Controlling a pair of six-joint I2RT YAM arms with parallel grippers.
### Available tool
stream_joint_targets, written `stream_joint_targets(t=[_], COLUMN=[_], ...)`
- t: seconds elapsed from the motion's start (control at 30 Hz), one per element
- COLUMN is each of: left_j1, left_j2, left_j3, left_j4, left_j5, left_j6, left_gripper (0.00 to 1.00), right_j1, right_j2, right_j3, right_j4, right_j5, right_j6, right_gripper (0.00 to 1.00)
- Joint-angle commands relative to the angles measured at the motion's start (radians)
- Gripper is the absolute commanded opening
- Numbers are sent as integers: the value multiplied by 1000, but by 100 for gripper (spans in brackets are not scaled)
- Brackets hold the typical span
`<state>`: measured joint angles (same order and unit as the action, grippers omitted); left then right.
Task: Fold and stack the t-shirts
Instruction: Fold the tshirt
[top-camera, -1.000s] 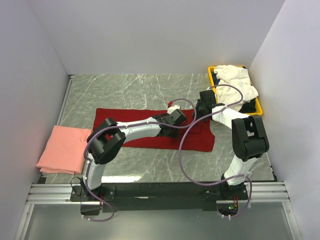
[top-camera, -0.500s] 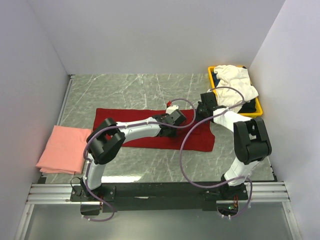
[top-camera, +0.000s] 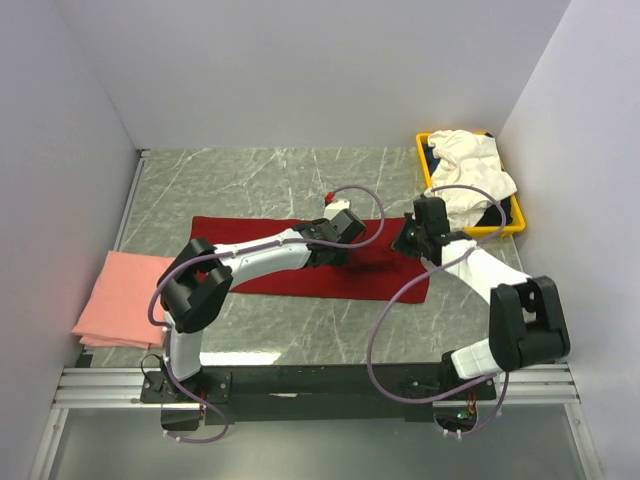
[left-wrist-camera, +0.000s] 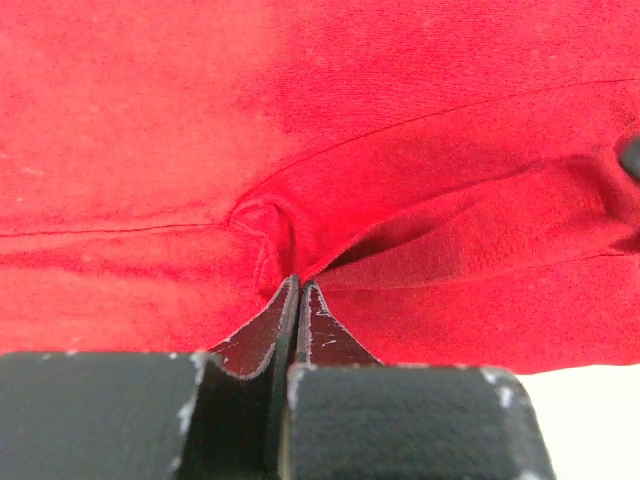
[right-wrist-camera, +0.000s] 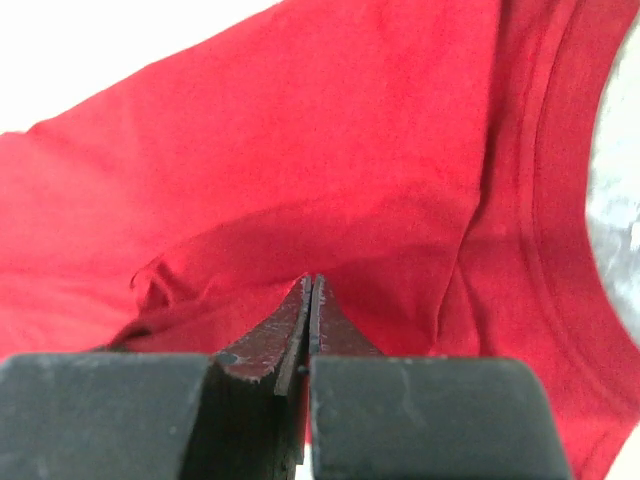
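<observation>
**Grey marble table (top-camera: 250, 180), with both your grippers clamped on the dark red t-shirt (top-camera: 290, 272)**

White walls closed in the table on three sides. You had the dark red t-shirt lying flat as a long band across the middle of the table, its length running left to right. Your left gripper (left-wrist-camera: 298, 285) sat over the upper middle of that band. Its jaws were pressed together on a small raised pucker of red cloth, and a fold ran off to the right of the tips. Your right gripper (right-wrist-camera: 310, 282) sat near the shirt's right end, close to the ribbed collar. Its jaws were pressed tight as well, with a ridge of red fabric gathered at the tips. From above, the two grippers were near each other but apart, both low on the cloth.

You had the salmon-pink t-shirt (top-camera: 125, 300) folded flat at the table's left edge, almost touching the red one. The white t-shirt (top-camera: 470, 165) lay crumpled in the yellow bin (top-camera: 423, 150) at the far right corner.
</observation>
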<state>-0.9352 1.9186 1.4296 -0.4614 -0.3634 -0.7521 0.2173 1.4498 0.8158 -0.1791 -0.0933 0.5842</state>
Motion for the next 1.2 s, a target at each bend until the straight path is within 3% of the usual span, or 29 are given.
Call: stream_joint_targets(t=[0.0,0.23,0.7,0.87,1.0,1.17], left_j1=[13,27,32,35,42,61], left_j2=[-66,-92,-93,-110,-142,-213], left_j3=[-20,-58,-109,-132,-161,-184], left_j4=[-3,4,46,55,59,81], left_j5=[-2,11,61,67,75,138], left_j6=[10,23,68,77,79,88], left_gripper=[3,4,22,39,46,45], right_j1=[-4,17,45,47,47,45], right_j2=[-91,-201,-296,-333,-379,-454], right_j3=[-53,-159,-310,-326,-349,-342], right_j4=[27,35,55,35,20,-34], right_j5=[-45,-71,-52,-49,-59,-54], right_j6=[12,28,55,46,45,43], right_gripper=[0,0,0,0,17,24])
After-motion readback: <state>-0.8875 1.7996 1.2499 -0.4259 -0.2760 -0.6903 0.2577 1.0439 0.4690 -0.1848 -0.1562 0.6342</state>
